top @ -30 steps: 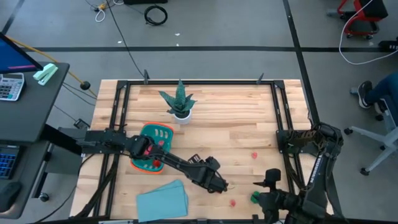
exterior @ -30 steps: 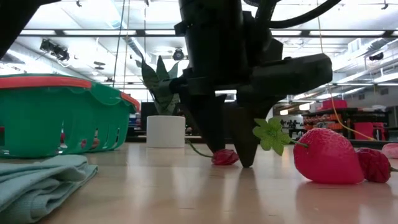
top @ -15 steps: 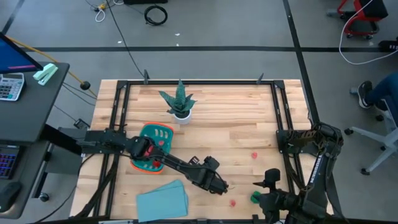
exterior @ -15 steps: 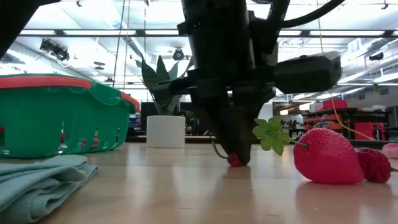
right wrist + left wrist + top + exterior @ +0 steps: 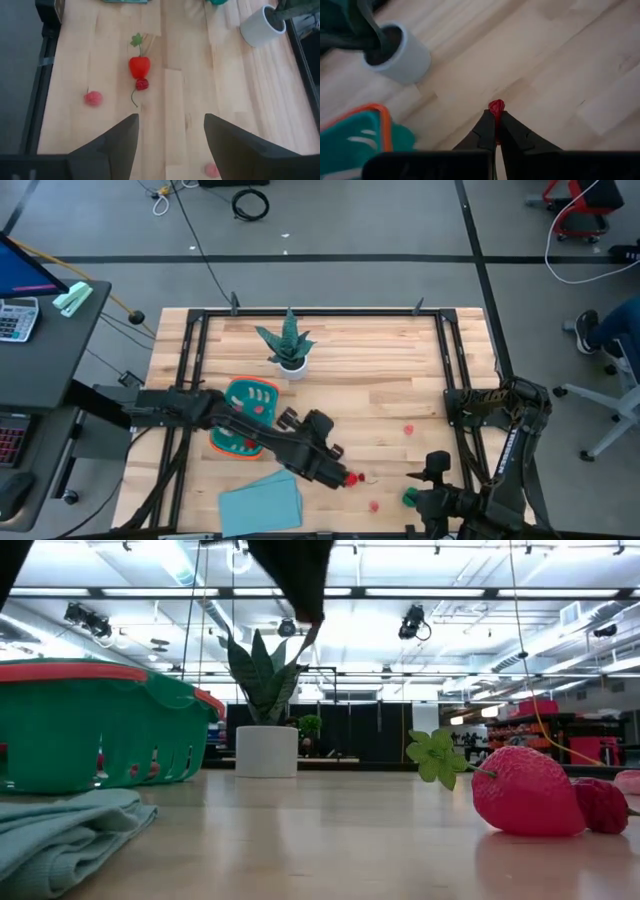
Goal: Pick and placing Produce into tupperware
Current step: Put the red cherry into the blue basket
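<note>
My left gripper (image 5: 348, 478) hangs above the table's near middle, shut on a small red Produce piece (image 5: 496, 106). The teal tupperware (image 5: 248, 415) with its orange rim stands on the table to the left of it. A red strawberry (image 5: 139, 66) with a green leaf lies on the wood beside a small dark red piece (image 5: 142, 84). A pink piece (image 5: 92, 98) lies apart from them. More pieces show in the high view: red ones (image 5: 408, 428) (image 5: 374, 505) and a green one (image 5: 410, 498). My right gripper (image 5: 170, 140) waits open at the near right. My left gripper pinches the small red piece (image 5: 496, 107) between its two fingertips (image 5: 487, 125). The piece sticks out just past the tips. The fingers slant downward from the tupperware's side. The piece is lifted clear of the table.
A spiky green plant in a white pot (image 5: 290, 360) stands far of the tupperware. A light-blue folded sheet (image 5: 262, 502) lies at the near edge, left of my left gripper. A black frame (image 5: 320, 312) runs round the table.
My left gripper has shut on the small red piece on the table. It has then risen with it, to the top of the low view, and drawn a little toward the tupperware. The piece is now clear of the wood.
</note>
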Controlling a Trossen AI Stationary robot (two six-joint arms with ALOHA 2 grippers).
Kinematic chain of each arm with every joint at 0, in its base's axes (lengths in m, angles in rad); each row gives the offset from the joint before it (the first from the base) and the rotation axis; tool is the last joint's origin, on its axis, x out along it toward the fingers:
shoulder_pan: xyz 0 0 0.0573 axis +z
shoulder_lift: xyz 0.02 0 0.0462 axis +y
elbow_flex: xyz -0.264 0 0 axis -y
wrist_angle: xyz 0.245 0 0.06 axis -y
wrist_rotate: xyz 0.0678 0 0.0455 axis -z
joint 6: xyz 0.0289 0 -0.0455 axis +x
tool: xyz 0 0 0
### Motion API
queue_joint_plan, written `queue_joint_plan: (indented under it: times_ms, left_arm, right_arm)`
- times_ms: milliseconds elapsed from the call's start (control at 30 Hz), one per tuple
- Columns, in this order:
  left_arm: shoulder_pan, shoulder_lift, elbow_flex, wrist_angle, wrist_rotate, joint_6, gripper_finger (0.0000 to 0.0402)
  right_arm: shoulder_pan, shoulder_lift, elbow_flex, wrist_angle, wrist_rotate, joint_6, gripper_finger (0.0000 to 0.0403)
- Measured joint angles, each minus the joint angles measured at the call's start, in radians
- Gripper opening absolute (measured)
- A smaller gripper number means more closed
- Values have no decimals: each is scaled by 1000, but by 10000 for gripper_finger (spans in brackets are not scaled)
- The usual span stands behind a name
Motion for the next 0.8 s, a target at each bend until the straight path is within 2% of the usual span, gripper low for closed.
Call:
queue_joint_plan:
  times_ms: [100, 233, 467, 667, 800]
  left_arm:
    - [-4, -55, -11, -23, -30, -37, 12]
    - [-6, -133, -43, -21, -61, -1, 17]
    - [-19, -306, -202, -22, -38, 78, 12]
    - [-72, -540, -476, -23, 121, -18, 18]
    - [-141, -664, -700, -15, 296, -169, 13]
  right_arm:
    - [2, 0, 0, 1, -1, 26, 235]
    - [3, 0, 0, 8, -15, 30, 235]
    - [25, 0, 0, 7, -30, 84, 235]
    - [62, 0, 0, 12, -35, 181, 235]
    - [76, 0, 0, 14, -34, 255, 235]
